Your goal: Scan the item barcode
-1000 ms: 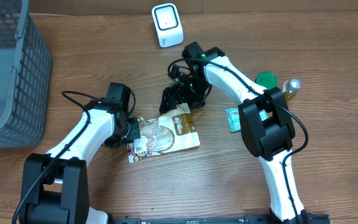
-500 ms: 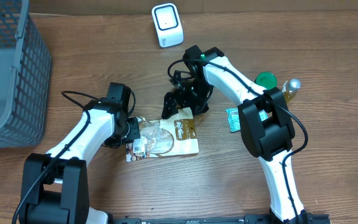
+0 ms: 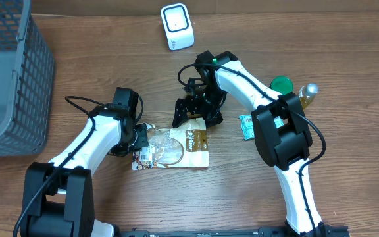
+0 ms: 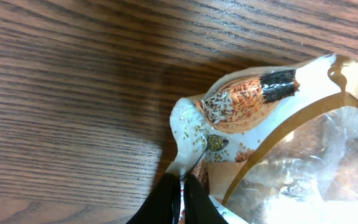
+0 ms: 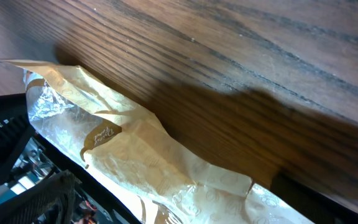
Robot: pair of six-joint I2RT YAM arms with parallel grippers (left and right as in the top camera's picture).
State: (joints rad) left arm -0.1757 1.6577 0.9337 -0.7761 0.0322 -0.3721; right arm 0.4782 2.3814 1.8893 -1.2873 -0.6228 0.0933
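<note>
Food pouch lying flat at the middle of the desk, left gripper clamped tight on its left edge, right gripper spread wide at its far right corner, gripping nothing, white scanner far behind

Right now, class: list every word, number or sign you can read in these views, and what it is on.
None can be read.
On the pouch: script logo, brown panel, blurred.
On its white sticker: print too small.
On the green packet: print too small.

Overhead top-down; wrist views near pouch
</note>
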